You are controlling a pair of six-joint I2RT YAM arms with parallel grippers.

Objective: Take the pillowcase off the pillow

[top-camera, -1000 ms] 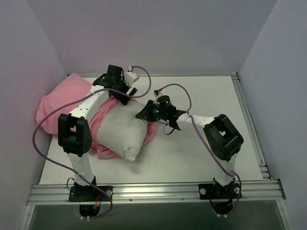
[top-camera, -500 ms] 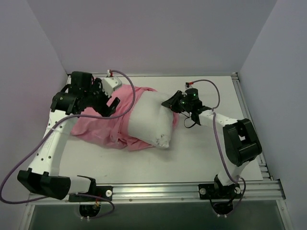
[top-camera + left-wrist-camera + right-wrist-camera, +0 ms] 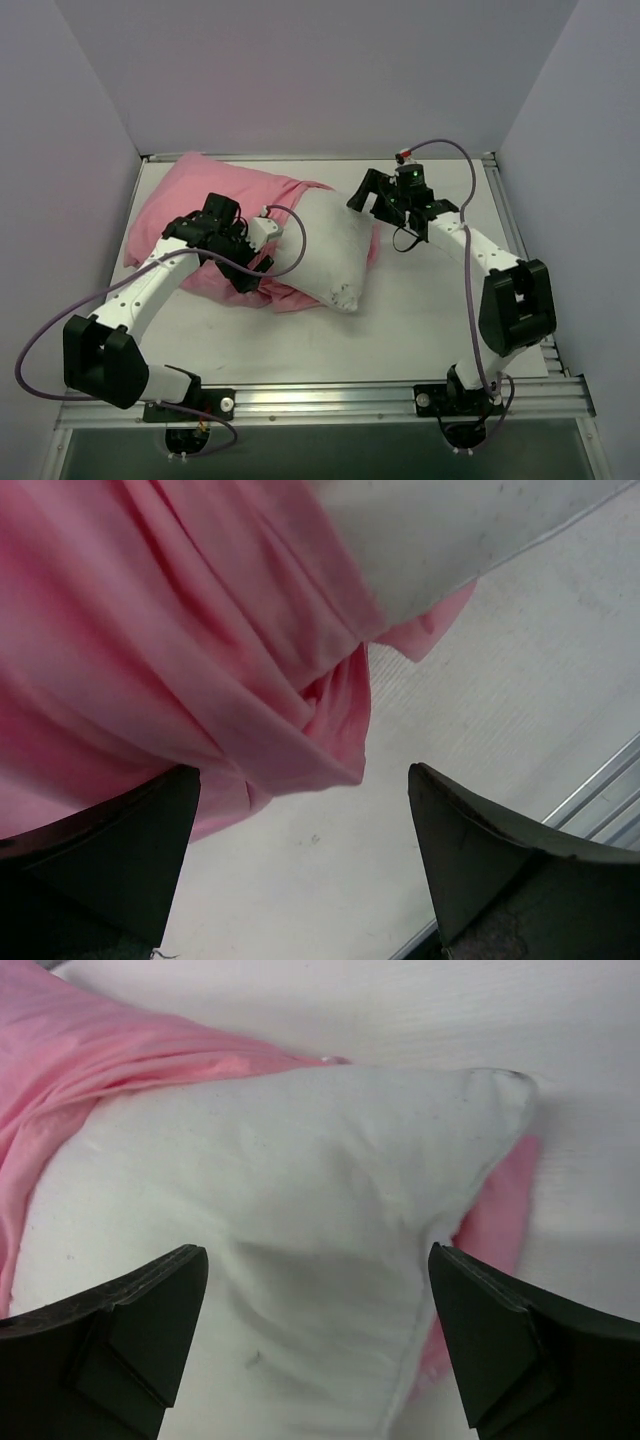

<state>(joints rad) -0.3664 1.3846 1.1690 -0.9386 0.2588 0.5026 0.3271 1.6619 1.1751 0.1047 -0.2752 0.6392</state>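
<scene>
The pink pillowcase (image 3: 205,200) lies bunched at the left middle of the table. The off-white pillow (image 3: 330,245) sticks out of its right end, with dark specks at its near corner. My left gripper (image 3: 250,272) hangs open over the pillowcase's near edge. In the left wrist view this left gripper (image 3: 303,772) spans a pink fold (image 3: 200,660) and bare table, holding nothing. My right gripper (image 3: 368,197) is open just above the pillow's far right corner. The right wrist view shows this right gripper (image 3: 318,1252) with its jaws wide over the pillow (image 3: 300,1150), pink pillowcase (image 3: 110,1060) beside it.
Pale walls close in the table on the left, back and right. An aluminium rail (image 3: 320,398) runs along the near edge and another rail (image 3: 520,250) runs down the right side. Purple cables loop off both arms.
My right gripper has opened, let go of the pillow's corner and lifted back to the right. My left arm has swung from the far left to above the pillowcase's near edge.
</scene>
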